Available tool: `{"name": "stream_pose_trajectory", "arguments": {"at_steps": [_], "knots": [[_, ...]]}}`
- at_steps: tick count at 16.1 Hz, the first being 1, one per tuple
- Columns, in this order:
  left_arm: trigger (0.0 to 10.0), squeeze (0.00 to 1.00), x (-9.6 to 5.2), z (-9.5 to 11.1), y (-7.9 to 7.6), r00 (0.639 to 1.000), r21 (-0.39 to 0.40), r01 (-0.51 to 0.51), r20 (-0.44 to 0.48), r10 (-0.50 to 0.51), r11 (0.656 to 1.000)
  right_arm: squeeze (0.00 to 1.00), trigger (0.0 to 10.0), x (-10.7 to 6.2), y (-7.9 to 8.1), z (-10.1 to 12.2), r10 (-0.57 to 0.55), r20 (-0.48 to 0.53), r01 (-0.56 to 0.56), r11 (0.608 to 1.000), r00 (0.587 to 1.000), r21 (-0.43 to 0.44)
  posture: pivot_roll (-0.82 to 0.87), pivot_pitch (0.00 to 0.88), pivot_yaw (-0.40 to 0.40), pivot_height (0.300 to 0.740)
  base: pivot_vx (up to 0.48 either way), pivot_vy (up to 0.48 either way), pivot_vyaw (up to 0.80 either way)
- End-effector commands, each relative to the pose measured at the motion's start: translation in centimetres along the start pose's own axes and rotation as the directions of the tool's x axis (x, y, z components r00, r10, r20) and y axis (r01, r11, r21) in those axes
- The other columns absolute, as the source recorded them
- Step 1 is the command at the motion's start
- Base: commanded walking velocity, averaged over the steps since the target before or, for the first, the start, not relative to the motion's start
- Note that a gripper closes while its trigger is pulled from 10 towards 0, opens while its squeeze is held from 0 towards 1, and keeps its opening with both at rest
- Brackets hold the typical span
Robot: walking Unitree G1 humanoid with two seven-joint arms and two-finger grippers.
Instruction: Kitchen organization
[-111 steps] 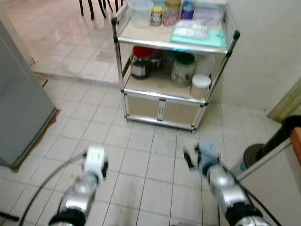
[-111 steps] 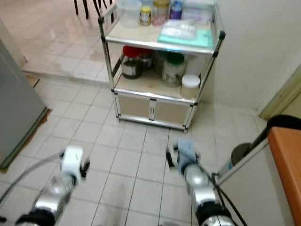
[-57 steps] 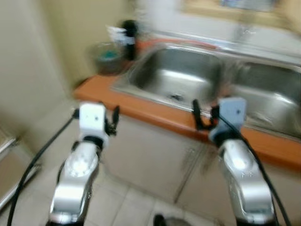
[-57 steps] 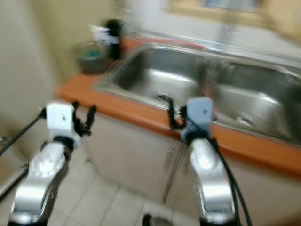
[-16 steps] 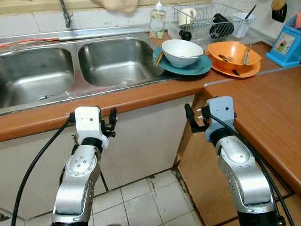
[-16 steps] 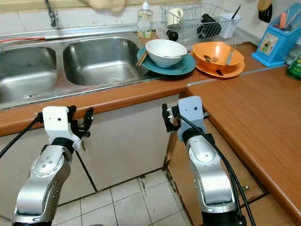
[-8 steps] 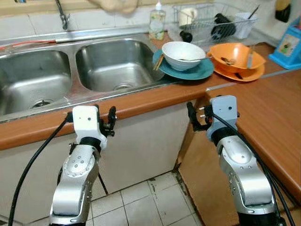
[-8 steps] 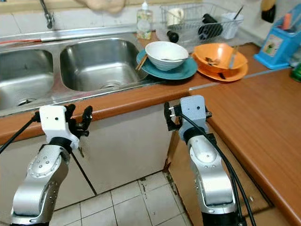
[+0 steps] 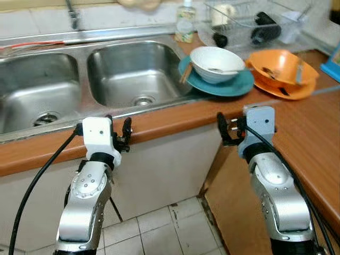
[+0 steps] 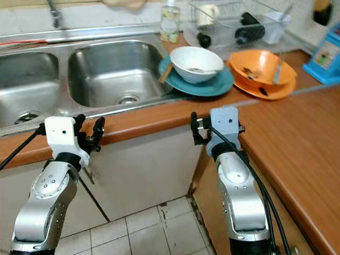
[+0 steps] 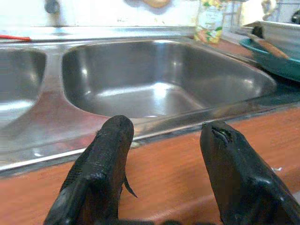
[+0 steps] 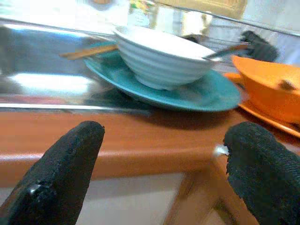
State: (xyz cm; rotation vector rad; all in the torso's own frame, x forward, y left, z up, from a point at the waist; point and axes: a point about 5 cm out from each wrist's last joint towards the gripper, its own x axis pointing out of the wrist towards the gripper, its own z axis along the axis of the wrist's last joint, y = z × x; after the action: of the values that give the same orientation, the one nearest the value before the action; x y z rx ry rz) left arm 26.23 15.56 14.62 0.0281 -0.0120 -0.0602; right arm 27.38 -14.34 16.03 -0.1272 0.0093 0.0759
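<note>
A white bowl (image 9: 217,64) with a spoon sits on a teal plate (image 9: 239,85) just right of the double sink (image 9: 133,69), with chopsticks lying on the plate's rim. Beside them an orange bowl (image 9: 281,66) rests on an orange plate (image 9: 289,93). My left gripper (image 9: 119,133) is open and empty in front of the counter's edge, facing the right basin (image 11: 159,79). My right gripper (image 9: 229,130) is open and empty at the counter's corner, level with the teal plate (image 12: 206,93) and white bowl (image 12: 159,58).
A wire dish rack (image 9: 249,24) with cups and a soap bottle (image 9: 185,24) stand at the back. The wooden counter (image 9: 319,133) runs on toward me at the right. Cabinet doors (image 9: 159,164) and tiled floor (image 9: 154,234) lie below the grippers.
The whole picture has shifted a little right and down, so the camera has moved. Both grippers stay open and held up before the counter edge.
</note>
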Motion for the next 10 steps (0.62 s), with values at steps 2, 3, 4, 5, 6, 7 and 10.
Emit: {"name": "stream_pose_trajectory", "arguments": {"at_steps": [2, 3, 4, 5, 6, 7, 10], "knots": [[10.0, 0.00, 0.12, 0.45, -0.40, 0.999, 0.005, 0.024, 0.022, -0.024, 1.000, 1.00, 10.0, -0.39, -0.28, 0.22, -0.016, 0.021, 0.016, 1.000, 1.000, 0.002, -0.03, 0.000, -0.004, 0.740, 0.311, 0.000, 0.00], [10.0, 0.00, 0.11, 0.45, -0.45, 0.999, 0.005, 0.029, 0.023, -0.029, 1.000, 1.00, 10.0, -0.46, -0.21, 0.26, -0.013, 0.027, 0.013, 1.000, 1.000, 0.001, -0.03, 0.000, -0.002, 0.740, 0.315, 0.000, 0.00], [10.0, 0.00, 0.08, 0.44, -0.48, 0.999, 0.005, 0.032, 0.023, -0.032, 0.999, 1.00, 10.0, -0.50, -0.18, 0.28, -0.012, 0.030, 0.012, 1.000, 0.999, 0.001, -0.03, 0.000, -0.002, 0.740, 0.315, 0.000, 0.00], [10.0, 0.00, 0.04, 0.43, -0.51, 0.999, 0.005, 0.035, 0.023, -0.035, 0.999, 1.00, 10.0, -0.53, -0.16, 0.29, -0.010, 0.031, 0.010, 1.000, 0.999, 0.003, -0.03, 0.000, -0.001, 0.740, 0.315, 0.000, 0.00], [10.0, 0.00, -0.04, 0.40, -0.52, 0.999, 0.005, 0.037, 0.023, -0.037, 0.999, 1.00, 10.0, -0.58, -0.08, 0.29, -0.003, 0.033, 0.003, 1.000, 0.999, 0.001, -0.03, 0.000, -0.001, 0.740, 0.319, 0.000, 0.00], [10.0, 0.00, -0.11, 0.35, -0.53, 0.999, 0.006, 0.038, 0.022, -0.038, 0.999, 1.00, 10.0, -0.66, 0.07, 0.26, 0.008, 0.034, -0.008, 1.000, 0.999, -0.003, -0.03, 0.000, -0.001, 0.740, 0.315, 0.000, 0.00], [10.0, 0.00, -0.27, 0.40, -0.57, 0.999, 0.013, 0.039, 0.028, -0.039, 0.999, 1.00, 10.0, -0.94, 0.41, 0.20, 0.038, 0.046, -0.038, 0.999, 0.998, 0.005, -0.02, 0.000, -0.002, 0.740, 0.316, 0.000, 0.00]]}}
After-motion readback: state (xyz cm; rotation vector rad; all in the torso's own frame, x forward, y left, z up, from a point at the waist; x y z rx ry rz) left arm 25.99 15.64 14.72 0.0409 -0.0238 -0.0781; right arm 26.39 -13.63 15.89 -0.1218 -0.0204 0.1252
